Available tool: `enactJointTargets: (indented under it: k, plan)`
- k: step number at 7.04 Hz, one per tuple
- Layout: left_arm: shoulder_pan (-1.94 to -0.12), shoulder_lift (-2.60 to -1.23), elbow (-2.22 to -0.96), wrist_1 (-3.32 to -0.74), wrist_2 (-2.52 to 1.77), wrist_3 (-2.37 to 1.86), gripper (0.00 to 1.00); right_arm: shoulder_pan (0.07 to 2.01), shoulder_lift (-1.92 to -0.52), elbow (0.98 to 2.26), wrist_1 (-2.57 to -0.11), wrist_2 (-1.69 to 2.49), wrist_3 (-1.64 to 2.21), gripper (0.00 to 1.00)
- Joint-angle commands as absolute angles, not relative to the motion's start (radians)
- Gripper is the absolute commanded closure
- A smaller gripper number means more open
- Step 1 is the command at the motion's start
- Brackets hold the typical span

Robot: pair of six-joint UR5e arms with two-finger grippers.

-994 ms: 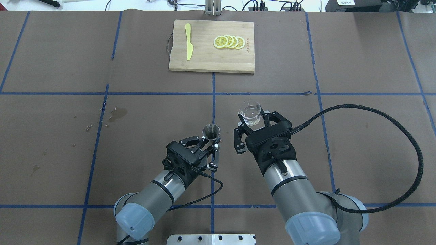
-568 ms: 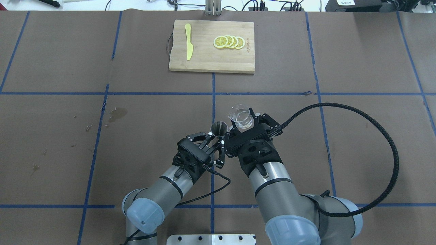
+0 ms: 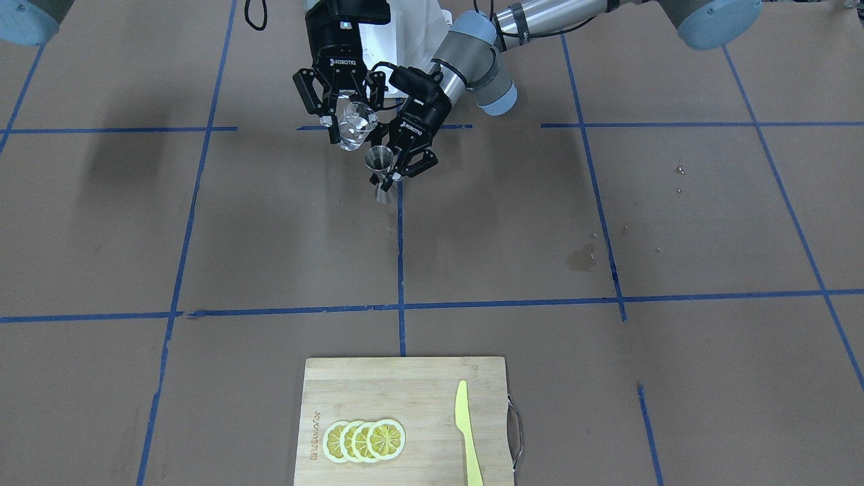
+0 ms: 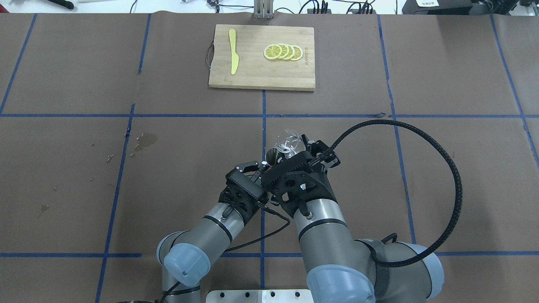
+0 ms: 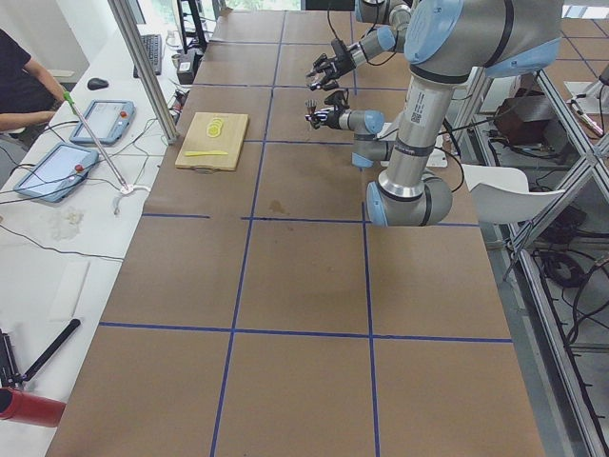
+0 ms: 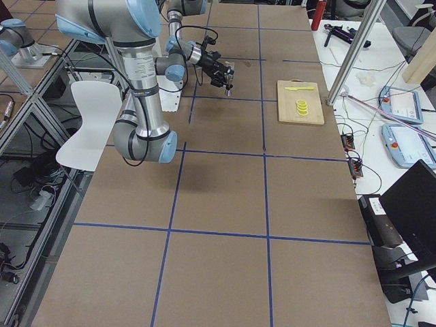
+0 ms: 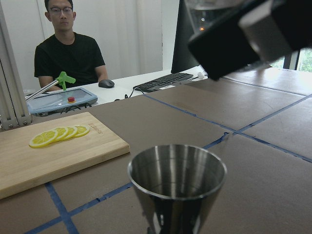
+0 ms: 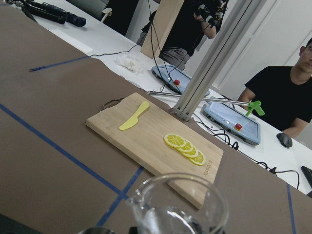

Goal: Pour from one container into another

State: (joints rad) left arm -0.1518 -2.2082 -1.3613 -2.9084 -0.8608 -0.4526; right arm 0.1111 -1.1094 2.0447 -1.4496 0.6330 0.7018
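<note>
My right gripper (image 3: 351, 129) is shut on the small clear glass tumbler (image 3: 358, 121), which is tipped with its lip toward the jigger. In the overhead view the glass tumbler (image 4: 288, 143) sits just right of and above the steel jigger (image 4: 270, 155). My left gripper (image 3: 397, 173) is shut on the waist of the upright jigger (image 3: 381, 169), held above the table. The left wrist view shows the jigger (image 7: 178, 183) with an empty-looking cup and the right gripper's body just above it. Clear liquid shows in the glass tumbler (image 8: 178, 209).
A wooden cutting board (image 4: 252, 75) lies at the far middle, with lemon slices (image 4: 283, 52) and a yellow knife (image 4: 233, 51) on it. Wet spots (image 4: 141, 142) mark the brown paper to the left. An operator (image 7: 68, 53) sits beyond the table.
Both arms have closed in on each other. The right gripper has carried the glass leftward next to the jigger's rim and tipped it, while the left gripper moved the jigger to the right.
</note>
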Motion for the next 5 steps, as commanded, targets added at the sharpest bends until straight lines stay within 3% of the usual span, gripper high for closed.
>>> enactJointTargets:
  k: [1, 5]
  plan:
    - [-0.152, -2.210, -1.361, -2.908, -0.861, -0.453, 1.00, 0.110, -1.068, 2.052, -1.578, 0.634, 0.689, 1.00]
    - [-0.152, -2.214, -1.361, -2.908, -0.861, -0.453, 1.00, 0.112, -1.063, 2.056, -1.649, 0.634, 0.579, 1.00]
